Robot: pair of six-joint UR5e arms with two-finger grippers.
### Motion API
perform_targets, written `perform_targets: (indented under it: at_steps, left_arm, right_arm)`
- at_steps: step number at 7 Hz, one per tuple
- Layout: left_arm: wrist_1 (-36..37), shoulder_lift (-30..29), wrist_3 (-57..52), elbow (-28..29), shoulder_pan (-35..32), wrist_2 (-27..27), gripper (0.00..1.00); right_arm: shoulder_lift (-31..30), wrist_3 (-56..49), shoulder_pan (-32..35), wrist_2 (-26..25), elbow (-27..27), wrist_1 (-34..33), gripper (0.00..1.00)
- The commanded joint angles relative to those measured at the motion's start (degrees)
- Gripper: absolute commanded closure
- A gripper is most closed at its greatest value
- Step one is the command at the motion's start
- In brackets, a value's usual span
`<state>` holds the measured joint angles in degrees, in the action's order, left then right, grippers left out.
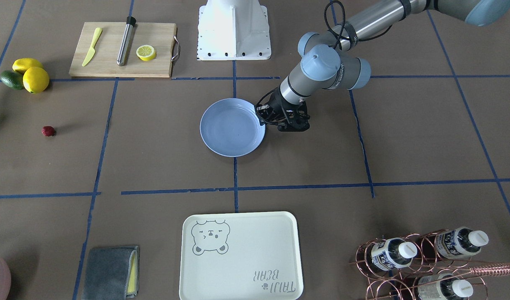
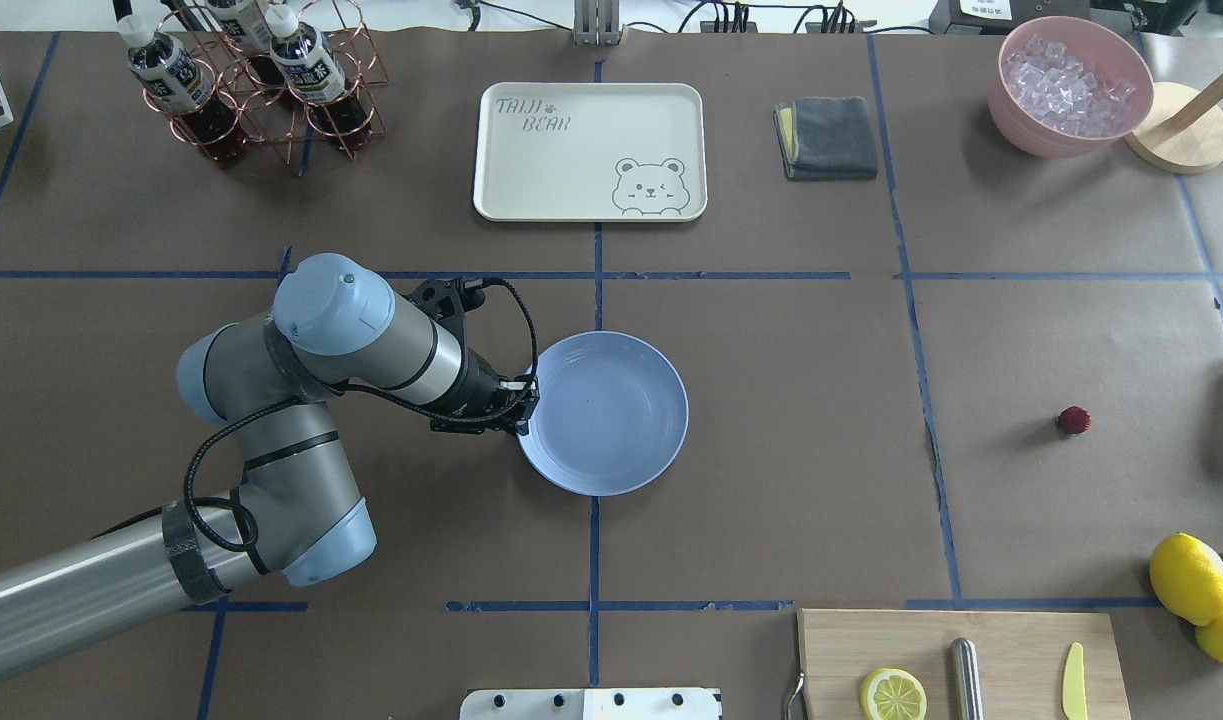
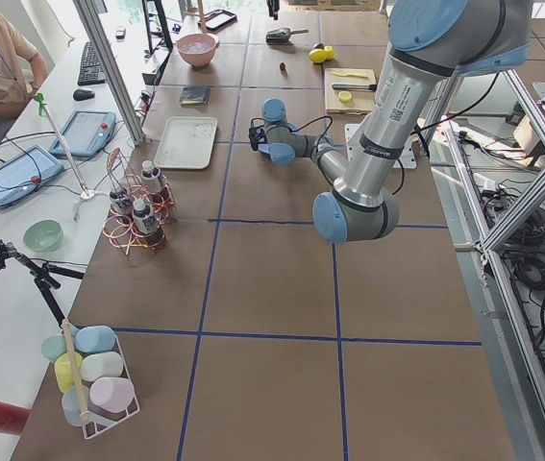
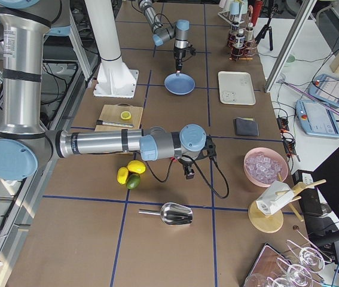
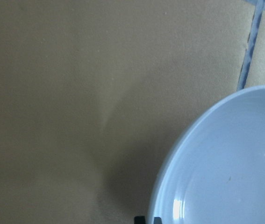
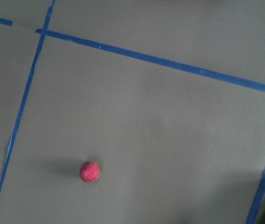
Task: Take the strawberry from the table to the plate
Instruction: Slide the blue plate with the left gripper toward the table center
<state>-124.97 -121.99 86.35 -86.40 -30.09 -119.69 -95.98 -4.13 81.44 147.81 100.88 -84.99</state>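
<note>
the rim of the round glossy light-blue plate (image 5: 225, 154) is lying closest to the left wrist lens, filling the lower right of that view. two dark tips of the left tool (image 5: 147, 219) are peeking in at the bottom edge, right against the rim. from overhead this tool is sitting at the plate's edge on the robot's left side. whether it is pinching the rim or standing open i cannot tell. the plate is resting flat near the middle of the brown paper-covered surface with blue tape lines (image 2: 821, 450).

the right tool (image 4: 188, 172) is showing in both side views, pointing down over the surface. i cannot tell whether it is open or closed. its wrist camera is looking straight down on the tiny dark-red bumpy strawberry (image 6: 90, 171). the berry is lying on the surface inside a taped square on the robot's right side, well apart from the plate.

near the strawberry, two yellow lemons (image 1: 36, 79) and a green lime (image 1: 11, 79) are huddling together, touching. beside them a wooden cutting board (image 1: 113, 50) is carrying a yellow lemon slice (image 1: 146, 52). beyond the plate, on the side away from the robot, a cream rectangular tray with a bear drawing (image 2: 571, 160) is lying flat.
</note>
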Motion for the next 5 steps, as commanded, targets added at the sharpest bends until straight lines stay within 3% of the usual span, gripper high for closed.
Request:
perform_targets:
  at_steps: [1,2,3,5]
  left_arm:
    - [-0.01,0.0,-0.13,0.36,0.12,0.07,0.53]
    - [-0.1,0.0,-0.21,0.09,0.03,0.07,0.29]
    - [-2.54,0.17,0.22,-0.52,-0.41,0.07,0.26]
    - [-2.56,0.52,0.31,-2.45,-1.02,0.07,0.23]
  right_arm:
    - [0.44,0.0,-1.98,-0.24,0.72,0.09,0.0]
    - [0.88,5.05,-3.99,-0.85,2.2,0.17,0.0]
    - [1.23,15.98,-8.36,-4.17,3.61,3.57,0.0]
    - [-0.07,44.7,-20.99,-15.65,3.53,20.04,0.0]
